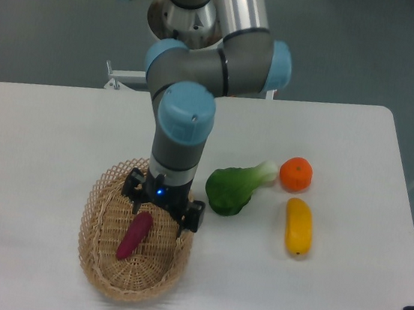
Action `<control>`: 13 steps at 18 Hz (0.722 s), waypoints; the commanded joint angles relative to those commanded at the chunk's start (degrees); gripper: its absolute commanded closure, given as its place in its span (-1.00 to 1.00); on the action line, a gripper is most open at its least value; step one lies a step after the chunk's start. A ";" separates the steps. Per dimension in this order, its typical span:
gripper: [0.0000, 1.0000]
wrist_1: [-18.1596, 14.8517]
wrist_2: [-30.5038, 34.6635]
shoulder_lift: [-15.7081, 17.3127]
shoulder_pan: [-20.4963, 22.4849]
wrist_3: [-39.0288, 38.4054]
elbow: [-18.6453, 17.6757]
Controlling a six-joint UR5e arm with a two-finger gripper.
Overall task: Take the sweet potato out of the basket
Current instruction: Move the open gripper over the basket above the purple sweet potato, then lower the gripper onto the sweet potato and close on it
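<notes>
White table [58, 137] was seen under everything | wicker basket [95, 262] was set at front left | gripper [157, 221] was held with jaws spread over the basket's upper end | sweet potato [133, 238] was laid inside the basket, just below the fingers, ungripped

Sitting on the counter [51, 128]: basket [93, 251] at the left with the sweet potato [134, 236] lying inside it. End effector [159, 211] hanging right above the potato's upper end. Leafy vegetable [235, 188] lying to the right of the basket, orange [295, 174] just beyond, oblong fruit [297, 226] lying in front of the orange.
</notes>
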 joint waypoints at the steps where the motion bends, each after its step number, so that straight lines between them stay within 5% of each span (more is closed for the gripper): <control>1: -1.00 0.09 0.00 -0.09 0.00 0.09 -0.53; 13: -1.00 4.57 5.71 -3.69 -4.05 -0.79 -2.12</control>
